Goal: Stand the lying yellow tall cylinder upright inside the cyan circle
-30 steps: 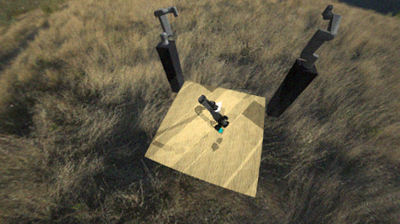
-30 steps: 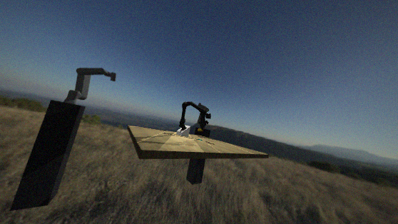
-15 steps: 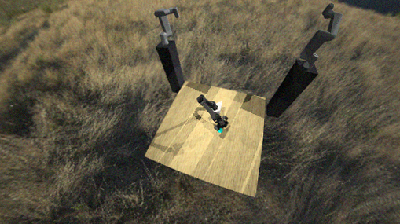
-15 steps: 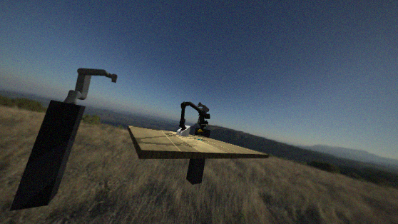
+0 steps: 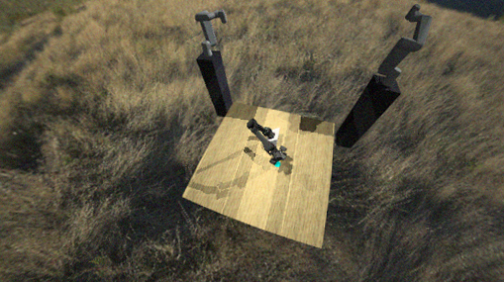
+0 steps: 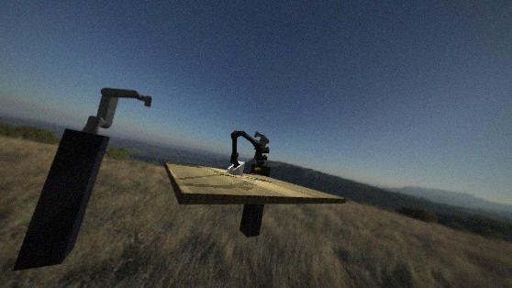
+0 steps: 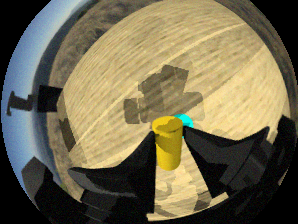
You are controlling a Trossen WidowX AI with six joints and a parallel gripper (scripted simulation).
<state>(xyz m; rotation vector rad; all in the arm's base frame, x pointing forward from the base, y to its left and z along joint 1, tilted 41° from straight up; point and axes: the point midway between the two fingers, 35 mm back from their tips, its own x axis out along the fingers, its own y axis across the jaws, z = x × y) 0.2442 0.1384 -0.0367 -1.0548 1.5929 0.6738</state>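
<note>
Yellow cylinder in the claw's grasp, cyan circle close by

I have the yellow tall cylinder [image 6: 258, 169] [image 7: 169, 150] grasped between the two dark fingers of my gripper [image 5: 278, 157] [image 6: 260, 167] [image 7: 168, 132]. In the wrist view one round end shows toward the camera, with the yellow side running down between the fingers. From these angles I can't tell whether it is truly upright or tilted.

The cyan circle [image 5: 278, 164] [image 6: 258, 180] [image 7: 187, 120] lies on the wooden table [image 5: 250, 198] [image 6: 206, 188] [image 7: 115, 75]. On my wrist feed the cylinder's near end covers part of it; from outside, the small yellow patch shows above the circle, so I read the piece as held up off the wood. I can't pick out the cylinder from the top.

My black arm [image 5: 261, 136] [image 6: 245, 136] reaches out from its white base [image 5: 274, 135] [image 6: 236, 169] and bends down at the gripper. Dark shadows fall across the boards around it. Beyond the table edge I see two black pedestals [image 5: 214, 83] [image 6: 60, 197], each carrying a grey arm.
</note>
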